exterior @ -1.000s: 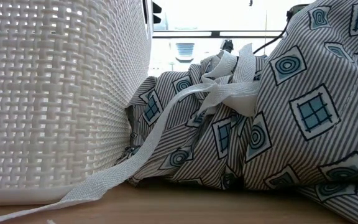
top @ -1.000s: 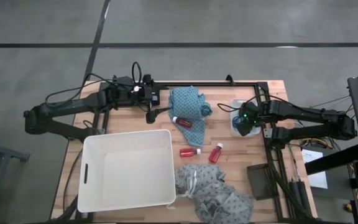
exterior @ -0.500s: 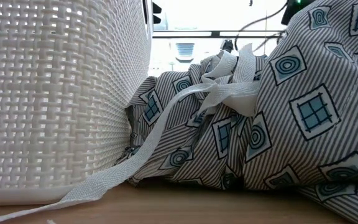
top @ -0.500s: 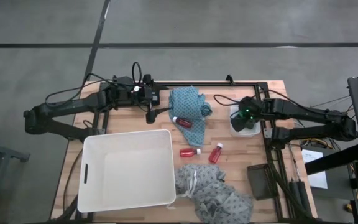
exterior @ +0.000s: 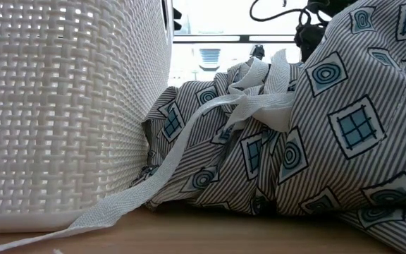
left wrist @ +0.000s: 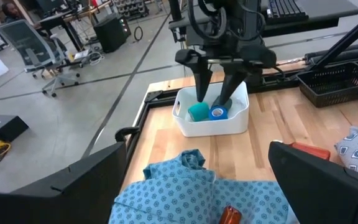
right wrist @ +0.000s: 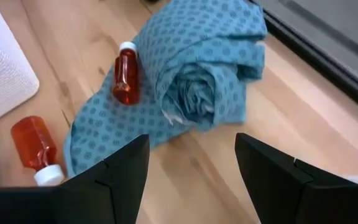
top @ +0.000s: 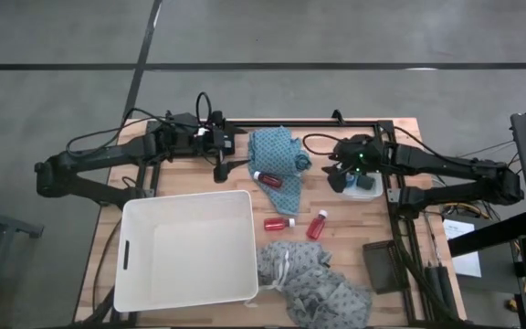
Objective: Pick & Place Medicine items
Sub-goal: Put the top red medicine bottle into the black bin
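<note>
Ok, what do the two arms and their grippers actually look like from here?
Both arms are dark, slim and jointed, with black cables looping off them. The left gripper ends in two broad, flat black fingers. The right gripper has two tapering dark fingers under a blocky black wrist, where a small green light glows in the high view.
</note>
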Motion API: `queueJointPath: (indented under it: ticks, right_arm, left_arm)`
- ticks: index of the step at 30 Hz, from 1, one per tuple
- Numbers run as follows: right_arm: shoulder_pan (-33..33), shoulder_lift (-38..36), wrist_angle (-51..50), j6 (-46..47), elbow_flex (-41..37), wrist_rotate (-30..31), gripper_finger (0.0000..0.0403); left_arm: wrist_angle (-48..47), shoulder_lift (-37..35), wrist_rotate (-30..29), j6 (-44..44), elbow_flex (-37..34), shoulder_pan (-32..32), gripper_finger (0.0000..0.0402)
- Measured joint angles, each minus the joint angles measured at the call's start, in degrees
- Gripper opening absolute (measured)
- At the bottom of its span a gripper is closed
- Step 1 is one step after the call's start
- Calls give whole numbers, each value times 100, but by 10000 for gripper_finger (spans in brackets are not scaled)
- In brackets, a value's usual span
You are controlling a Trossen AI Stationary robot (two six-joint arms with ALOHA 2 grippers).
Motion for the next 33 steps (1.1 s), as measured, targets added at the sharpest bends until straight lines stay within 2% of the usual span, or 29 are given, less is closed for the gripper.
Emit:
queueJointPath:
  ticks: [10, 14, 20, 27, 33]
  right_arm:
    - [0, 592, 884, -397, -31, -341, 235]
    - [9, 1026, 1365, -463, -37, -433, 235]
    - [59, 1784, 2125, -763, 9, -900, 235]
    - [173, 2611, 2354, -2371, 458, -955, 235]
    - [198, 3435, 2649, -2213, 936, -1359, 235]
  left_arm:
    - [-20, 0, 2, -2, 0, 0, 395]
    - [-20, 0, 2, -2, 0, 0, 395]
    - [-18, 0, 2, -4, 0, 0, 395]
    - [-14, 0, 2, -7, 0, 0, 395]
    - [-7, 0, 2, -19, 0, 0, 395]
